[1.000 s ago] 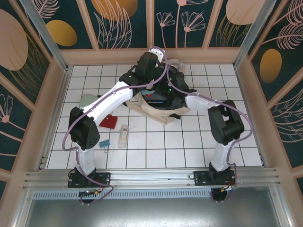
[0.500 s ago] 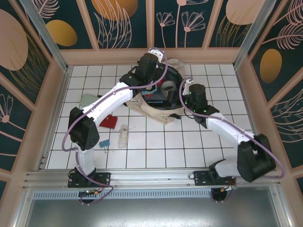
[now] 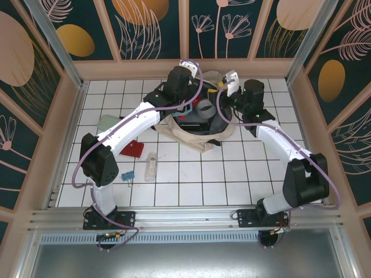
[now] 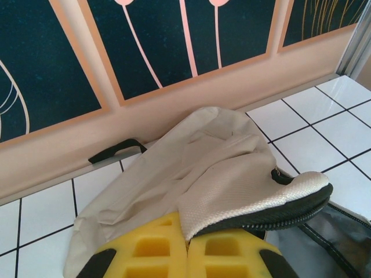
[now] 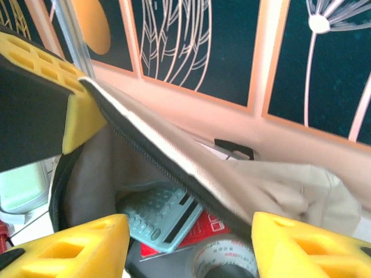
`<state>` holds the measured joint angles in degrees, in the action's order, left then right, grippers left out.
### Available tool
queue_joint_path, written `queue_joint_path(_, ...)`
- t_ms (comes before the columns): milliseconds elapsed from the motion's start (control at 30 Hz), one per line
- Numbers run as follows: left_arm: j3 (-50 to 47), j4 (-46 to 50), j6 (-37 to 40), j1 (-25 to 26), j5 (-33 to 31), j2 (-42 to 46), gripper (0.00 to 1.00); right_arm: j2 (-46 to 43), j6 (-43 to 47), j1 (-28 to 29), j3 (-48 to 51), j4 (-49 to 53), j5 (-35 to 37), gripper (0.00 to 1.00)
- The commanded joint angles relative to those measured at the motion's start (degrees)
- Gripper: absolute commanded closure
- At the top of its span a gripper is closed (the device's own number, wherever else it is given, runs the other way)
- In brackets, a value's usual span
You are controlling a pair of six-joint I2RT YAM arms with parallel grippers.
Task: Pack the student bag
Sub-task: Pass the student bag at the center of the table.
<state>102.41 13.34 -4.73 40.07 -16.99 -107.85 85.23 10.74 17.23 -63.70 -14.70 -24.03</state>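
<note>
Three views: one high, two close, all toward the far edge of the table (image 3: 191,185).
Top external looks steeply down from above and behind the arm bases (image 3: 110,219), whole table in frame. Left wrist sits close over the student bag (image 4: 214,168), facing the far wall (image 4: 174,98). Right wrist nearer still, at the bag's mouth. All three share the bag's zipped rim.
</note>
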Motion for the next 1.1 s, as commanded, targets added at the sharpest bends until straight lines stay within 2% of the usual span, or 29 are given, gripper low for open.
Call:
queue_joint_path(0, 0.25, -2.1, -0.38, -0.01, -0.85, 3.2, 1.0, 2.88, 7.16, 0.08, -4.98, 3.8, -3.15, 0.42)
queue_joint_path(333, 0.99, -1.54, -0.1, 0.0, -0.89, 3.05, 1.0, 12.13, 11.82, 1.5, -15.4, 11.99, -4.64, 0.43)
queue_joint_path(367, 1.04, -1.55, -0.07, -0.06, -0.94, 3.09, 1.0, 12.53, 12.02, 1.78, -15.8, 12.14, -4.02, 0.45)
queue_joint_path(433, 0.96, -1.51, 0.15, -0.07, -1.17, 3.12, 1.0, 13.09, 11.73, 2.08, -16.49, 11.91, -4.06, 0.59)
queue_joint_path(533, 0.8, -1.65, 0.34, -0.05, -2.17, 3.01, 1.0, 12.45, 9.79, 2.56, -16.16, 10.59, -3.24, 0.97)
queue_joint_path(567, 0.73, -1.82, 0.47, -0.01, -2.77, 3.0, 1.0, 11.93, 9.21, 2.75, -15.88, 10.36, -2.77, 1.0)
queue_joint_path(800, 1.69, -2.27, 1.65, -0.62, -8.86, 1.68, 1.0, 4.02, 4.47, 4.33, -6.92, 4.07, 4.12, 1.0)
queue_joint_path(1067, 4.54, -2.25, 0.82, -4.06, -8.42, -0.98, 1.0, -4.64, 0.82, 6.71, -0.38, 3.42, 7.32, 1.0)
